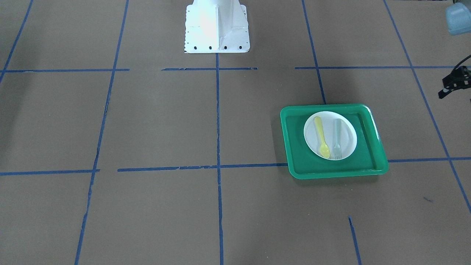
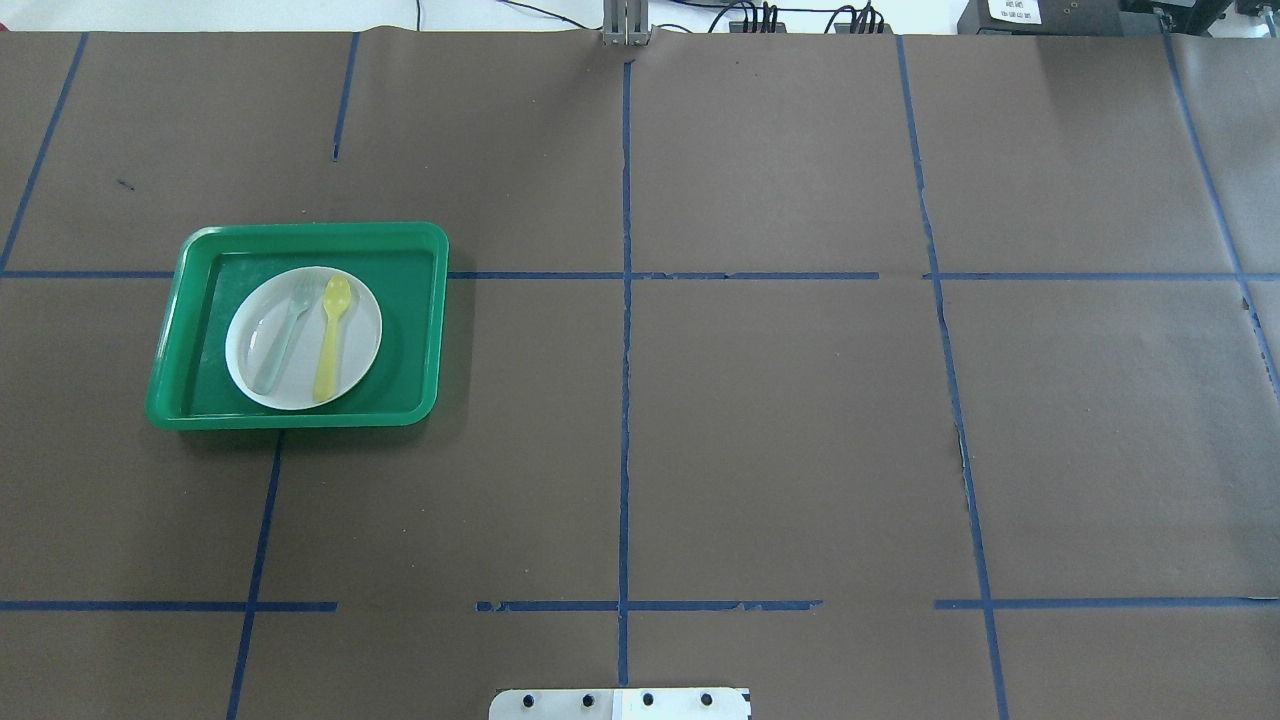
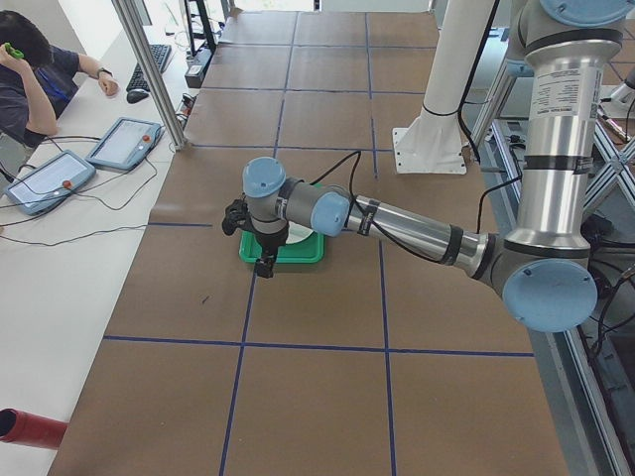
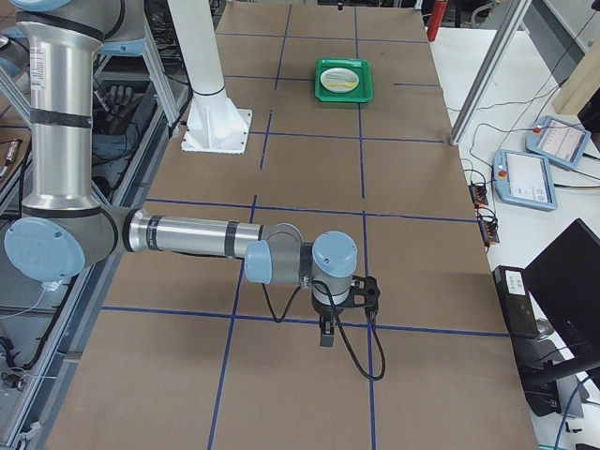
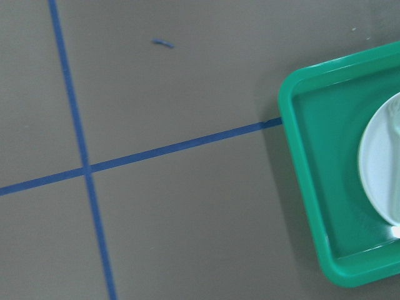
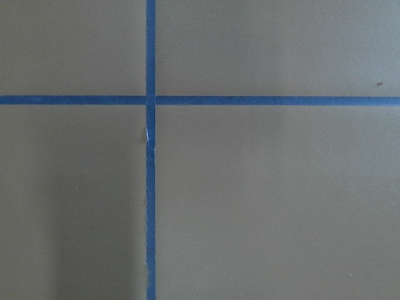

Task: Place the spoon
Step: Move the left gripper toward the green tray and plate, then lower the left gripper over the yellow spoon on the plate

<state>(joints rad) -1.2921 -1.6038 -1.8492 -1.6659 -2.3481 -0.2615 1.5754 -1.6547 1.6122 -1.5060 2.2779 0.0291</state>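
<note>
The yellow spoon [image 1: 321, 137] lies on a white plate [image 1: 330, 127] in a green tray [image 1: 368, 151], beside a pale grey-green fork [image 1: 337, 138]. In the overhead view the spoon [image 2: 331, 335] lies to the right of the fork [image 2: 285, 335]. My left gripper [image 3: 264, 260] hangs above the table just beyond the tray's outer side. Only part of it shows at the right edge of the front view [image 1: 453, 84], and I cannot tell whether it is open. My right gripper [image 4: 326, 330] is far from the tray above bare table, and its state cannot be told. The left wrist view shows the tray's edge [image 5: 306, 181] and the plate [image 5: 381, 169].
Brown paper with blue tape lines covers the table. The white robot base [image 1: 217, 27] stands at the table's middle rear. A person sits at a side desk with tablets [image 3: 124, 144] beyond the left end.
</note>
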